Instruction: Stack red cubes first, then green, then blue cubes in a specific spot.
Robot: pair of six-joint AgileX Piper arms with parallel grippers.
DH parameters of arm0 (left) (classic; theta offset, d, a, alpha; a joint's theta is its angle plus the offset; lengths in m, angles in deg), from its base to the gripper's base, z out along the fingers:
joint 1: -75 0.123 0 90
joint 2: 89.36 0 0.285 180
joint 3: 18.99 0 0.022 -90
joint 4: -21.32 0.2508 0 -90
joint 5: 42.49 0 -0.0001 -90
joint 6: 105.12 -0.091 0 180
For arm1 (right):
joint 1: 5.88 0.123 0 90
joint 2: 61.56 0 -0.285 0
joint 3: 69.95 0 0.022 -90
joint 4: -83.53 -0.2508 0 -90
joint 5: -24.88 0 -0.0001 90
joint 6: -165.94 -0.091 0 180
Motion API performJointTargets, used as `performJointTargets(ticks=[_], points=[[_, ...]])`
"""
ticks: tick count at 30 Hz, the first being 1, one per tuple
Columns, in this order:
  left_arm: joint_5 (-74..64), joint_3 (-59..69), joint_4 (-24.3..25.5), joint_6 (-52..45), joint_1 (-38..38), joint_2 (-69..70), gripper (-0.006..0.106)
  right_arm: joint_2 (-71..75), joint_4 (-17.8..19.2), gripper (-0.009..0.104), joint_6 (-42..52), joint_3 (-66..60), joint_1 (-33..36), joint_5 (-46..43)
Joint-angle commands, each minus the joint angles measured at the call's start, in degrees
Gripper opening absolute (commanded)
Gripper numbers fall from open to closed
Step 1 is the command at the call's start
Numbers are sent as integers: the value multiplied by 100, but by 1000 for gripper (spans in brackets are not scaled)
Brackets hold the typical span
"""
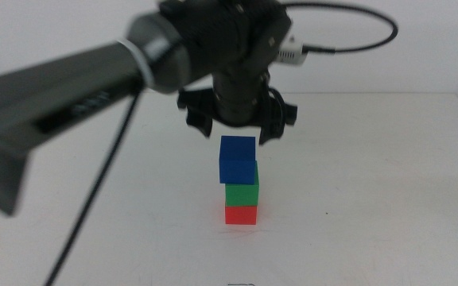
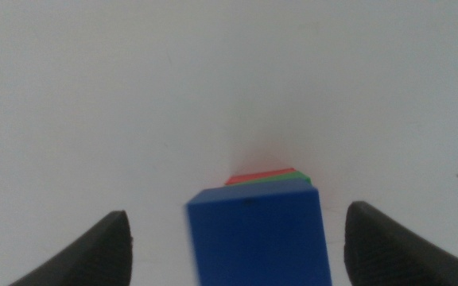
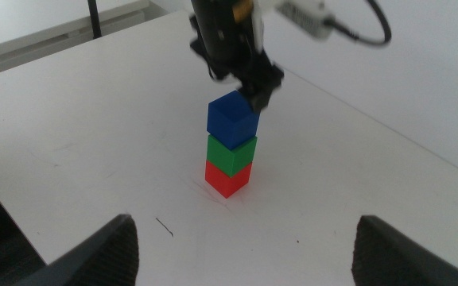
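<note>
Though stacked, blue cubes [image 1: 238, 159] sits slightly askew on green [image 1: 242, 193]; left hand [image 1: 238, 125] hovers wide above (light, rigid, matte: grip opposite flat faces).

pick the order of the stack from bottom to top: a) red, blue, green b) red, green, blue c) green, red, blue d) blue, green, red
b: the red cube sits on the table, the green cube on it, and the blue cube on top, with the left gripper just above it, fingers apart.
</note>
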Motion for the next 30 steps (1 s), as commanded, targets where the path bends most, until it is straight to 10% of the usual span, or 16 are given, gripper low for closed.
performJointTargets(ticks=[1,19,30], points=[[-436,-153,237,-355,-3,711,89,-82,33,82,54,125,-32,-395],[-485,38,806,-1687,178,3414,89,-82,33,82,54,125,-32,-395],[-37,1306,-406,-3117,3144,5111,89,-82,50,82,54,125,-32,-395]])
